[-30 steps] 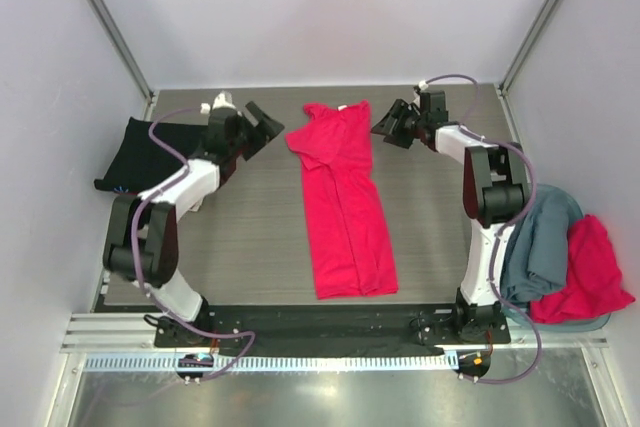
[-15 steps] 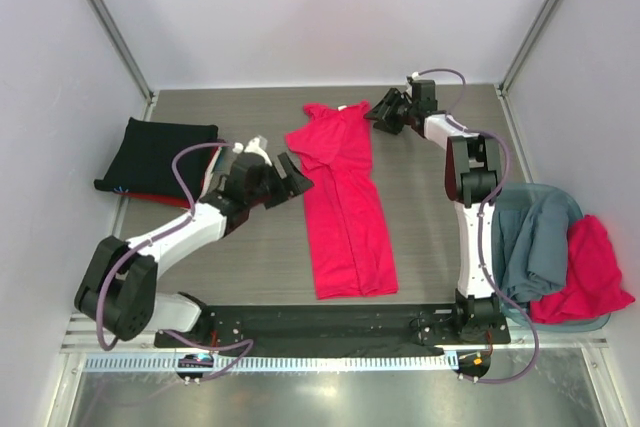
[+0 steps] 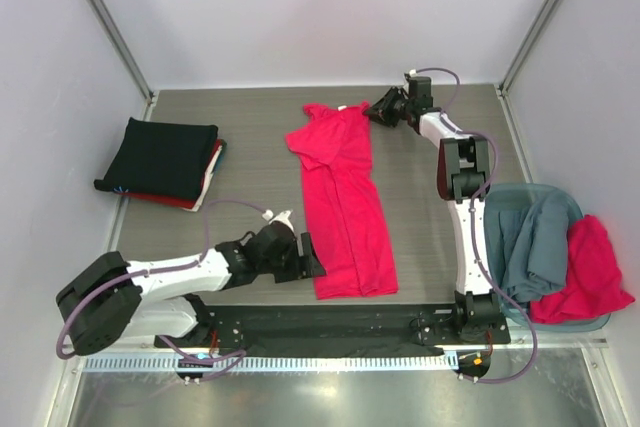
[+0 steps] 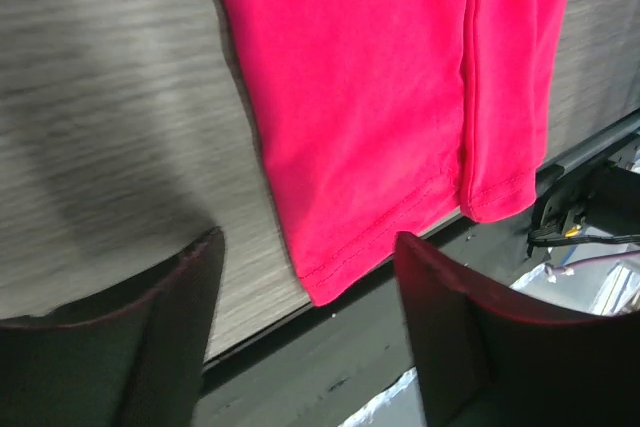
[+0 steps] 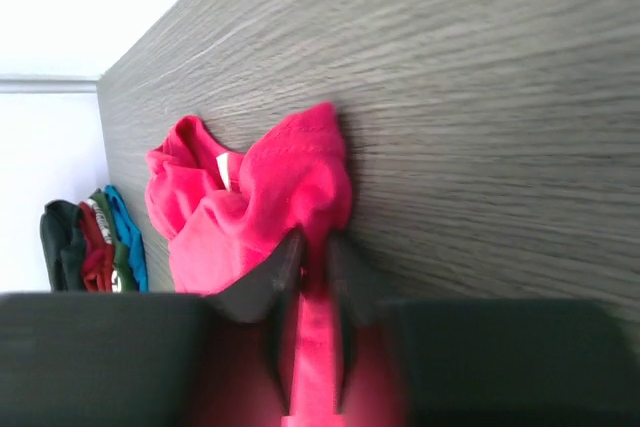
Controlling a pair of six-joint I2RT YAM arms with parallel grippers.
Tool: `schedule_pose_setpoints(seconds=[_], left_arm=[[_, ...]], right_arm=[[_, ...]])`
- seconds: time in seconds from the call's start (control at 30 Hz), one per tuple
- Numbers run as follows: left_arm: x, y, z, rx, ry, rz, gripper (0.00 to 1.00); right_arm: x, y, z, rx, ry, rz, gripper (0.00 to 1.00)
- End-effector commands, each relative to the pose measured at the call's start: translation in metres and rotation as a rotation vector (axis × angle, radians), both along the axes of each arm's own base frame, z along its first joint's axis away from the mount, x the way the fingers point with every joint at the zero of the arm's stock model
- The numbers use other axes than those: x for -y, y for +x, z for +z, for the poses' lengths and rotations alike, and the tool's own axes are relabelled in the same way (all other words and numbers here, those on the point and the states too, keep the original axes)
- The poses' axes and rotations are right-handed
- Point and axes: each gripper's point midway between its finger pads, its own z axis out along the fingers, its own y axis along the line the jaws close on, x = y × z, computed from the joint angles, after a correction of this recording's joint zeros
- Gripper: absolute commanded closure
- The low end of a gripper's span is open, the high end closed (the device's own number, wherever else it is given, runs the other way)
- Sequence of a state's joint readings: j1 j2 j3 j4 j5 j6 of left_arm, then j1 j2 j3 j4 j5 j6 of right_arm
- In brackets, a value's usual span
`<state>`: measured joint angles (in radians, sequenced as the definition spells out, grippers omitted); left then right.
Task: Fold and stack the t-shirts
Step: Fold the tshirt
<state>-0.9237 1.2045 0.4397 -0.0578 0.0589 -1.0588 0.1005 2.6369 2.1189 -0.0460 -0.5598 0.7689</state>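
Note:
A bright pinkish-red t-shirt (image 3: 342,197) lies lengthwise on the table, folded into a narrow strip, collar at the far end. My right gripper (image 3: 378,111) is at its far right shoulder. In the right wrist view, this gripper (image 5: 315,243) is shut on a bunched fold of the shirt (image 5: 270,197), beside the white neck label (image 5: 224,169). My left gripper (image 3: 309,258) lies low by the near left hem corner. Its jaws (image 4: 310,347) stand open, with the hem corner (image 4: 318,287) just ahead of them, untouched.
A folded stack (image 3: 165,159), black on top of dark red, sits at the far left. A loose pile of a grey-blue shirt (image 3: 540,237) and a pinkish-red one (image 3: 592,272) lies at the right. A black strip (image 3: 340,322) runs along the near table edge.
My left arm swung from the far left down to the shirt's near hem corner. My right gripper reached the far shoulder and closed on the fabric.

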Motion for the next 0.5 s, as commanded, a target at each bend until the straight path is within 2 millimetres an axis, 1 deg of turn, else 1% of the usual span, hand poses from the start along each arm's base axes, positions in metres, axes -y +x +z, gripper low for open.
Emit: schedule_pose_setpoints(seconds=[0.0, 0.03, 0.07, 0.1, 0.13, 0.27, 0.3, 0.37, 0.4, 0.47], left_arm=[[0.006, -0.008, -0.004, -0.029, -0.011, 0.049, 0.33], [0.010, -0.012, -0.004, -0.048, -0.027, 0.039, 0.42], [0.012, -0.015, -0.005, -0.057, -0.028, 0.034, 0.46], [0.015, -0.019, -0.005, -0.058, -0.032, 0.021, 0.49], [0.017, -0.020, -0.004, -0.060, -0.038, 0.019, 0.52], [0.016, -0.029, -0.011, -0.086, -0.025, 0.014, 0.57], [0.020, -0.028, -0.010, -0.083, -0.048, 0.009, 0.60], [0.022, -0.032, -0.014, -0.101, -0.063, -0.002, 0.62], [0.026, -0.031, -0.018, -0.102, -0.072, -0.004, 0.67], [0.030, -0.031, -0.020, -0.106, -0.091, -0.011, 0.73]], right_arm=[[-0.001, 0.004, -0.003, -0.019, 0.020, -0.009, 0.83], [-0.002, 0.005, -0.004, -0.019, 0.024, -0.008, 0.90], [-0.002, 0.005, -0.007, -0.023, 0.027, -0.008, 0.91], [-0.002, 0.006, -0.005, -0.018, 0.027, -0.008, 0.93], [0.000, 0.008, -0.005, -0.015, 0.024, -0.016, 0.99], [0.006, 0.013, -0.008, -0.010, 0.009, -0.042, 0.99], [0.008, 0.014, -0.006, -0.009, 0.014, -0.048, 0.99], [0.012, 0.017, -0.004, -0.006, 0.017, -0.057, 0.99], [0.011, 0.018, 0.000, 0.001, 0.019, -0.058, 0.99], [0.016, 0.020, 0.006, 0.010, 0.020, -0.064, 0.99]])
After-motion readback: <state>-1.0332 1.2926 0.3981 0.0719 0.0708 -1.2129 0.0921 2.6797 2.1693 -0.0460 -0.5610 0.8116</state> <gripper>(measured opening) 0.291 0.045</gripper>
